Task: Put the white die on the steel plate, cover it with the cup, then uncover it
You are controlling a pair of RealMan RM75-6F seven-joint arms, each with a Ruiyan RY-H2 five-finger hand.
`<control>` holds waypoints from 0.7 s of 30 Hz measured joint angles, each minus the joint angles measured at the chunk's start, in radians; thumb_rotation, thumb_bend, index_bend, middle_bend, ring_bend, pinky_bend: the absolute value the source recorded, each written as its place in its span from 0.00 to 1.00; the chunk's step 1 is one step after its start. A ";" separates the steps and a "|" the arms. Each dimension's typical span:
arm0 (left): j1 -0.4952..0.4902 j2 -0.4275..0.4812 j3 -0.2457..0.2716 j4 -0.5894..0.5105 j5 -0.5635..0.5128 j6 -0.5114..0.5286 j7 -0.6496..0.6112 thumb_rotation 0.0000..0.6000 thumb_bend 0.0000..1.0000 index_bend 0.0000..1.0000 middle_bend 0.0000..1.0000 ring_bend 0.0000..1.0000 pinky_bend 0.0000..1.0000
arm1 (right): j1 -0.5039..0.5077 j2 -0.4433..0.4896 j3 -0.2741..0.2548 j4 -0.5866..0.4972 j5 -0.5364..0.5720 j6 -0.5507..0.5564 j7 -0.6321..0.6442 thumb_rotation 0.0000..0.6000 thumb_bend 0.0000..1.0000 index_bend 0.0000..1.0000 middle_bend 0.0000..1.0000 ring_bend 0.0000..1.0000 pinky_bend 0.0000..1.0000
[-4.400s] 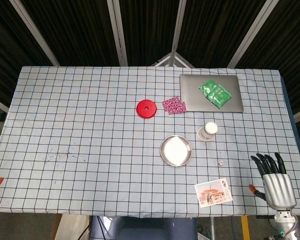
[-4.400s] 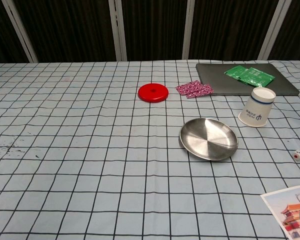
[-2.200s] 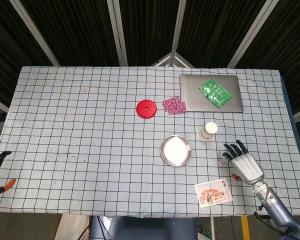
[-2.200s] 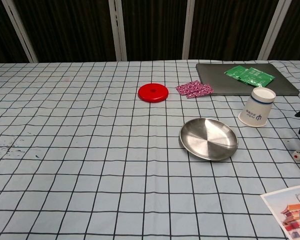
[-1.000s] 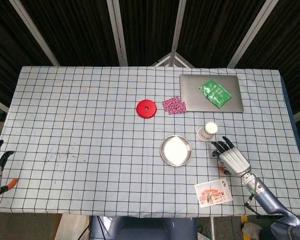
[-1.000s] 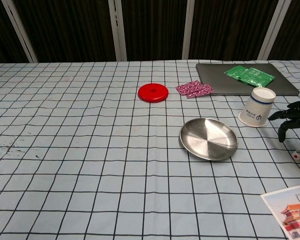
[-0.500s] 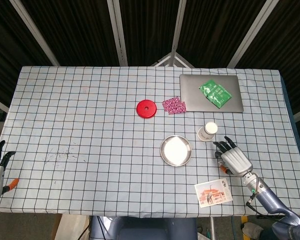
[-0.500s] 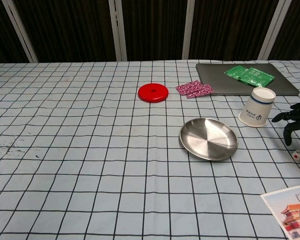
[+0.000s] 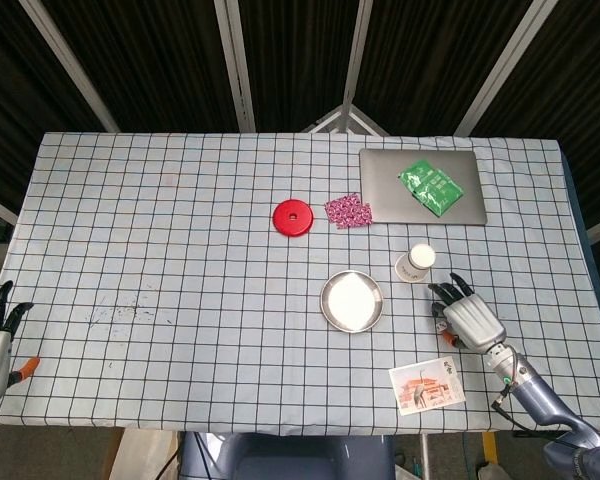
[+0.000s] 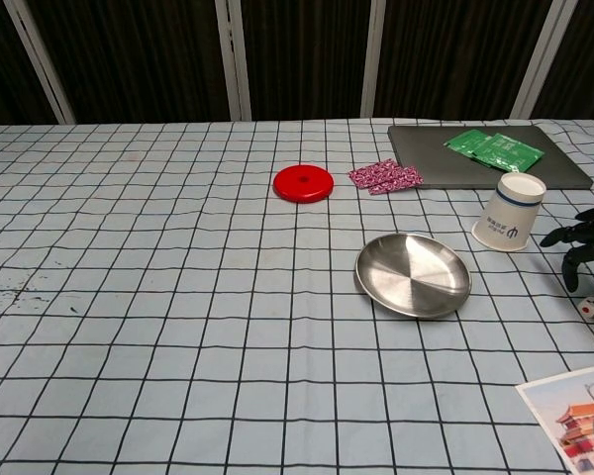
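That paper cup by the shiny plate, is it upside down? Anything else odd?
Yes, the paper cup stands mouth down on the cloth, right of the steel plate. Dark specks also mark the cloth near its left edge. Nothing else looks spilled or broken.

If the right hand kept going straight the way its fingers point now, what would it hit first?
Probably the paper cup: the right hand points up and slightly left toward it, though height is unclear. The white die lies beneath the hand.

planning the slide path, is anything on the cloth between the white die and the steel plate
Nothing visible does. The white die lies on bare checked cloth right of the steel plate; the cup stands farther back, off that line. The right hand hovers over the die.
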 measured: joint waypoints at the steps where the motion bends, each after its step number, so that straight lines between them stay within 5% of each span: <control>1: 0.000 0.000 0.000 0.000 0.000 0.001 0.000 1.00 0.23 0.23 0.00 0.00 0.13 | 0.000 -0.001 0.000 0.001 0.000 0.001 0.003 1.00 0.32 0.49 0.17 0.17 0.01; 21: -0.003 -0.010 -0.001 0.002 -0.008 -0.001 0.021 1.00 0.23 0.23 0.00 0.00 0.13 | 0.005 -0.022 -0.011 0.049 0.008 -0.008 0.029 1.00 0.35 0.53 0.18 0.18 0.02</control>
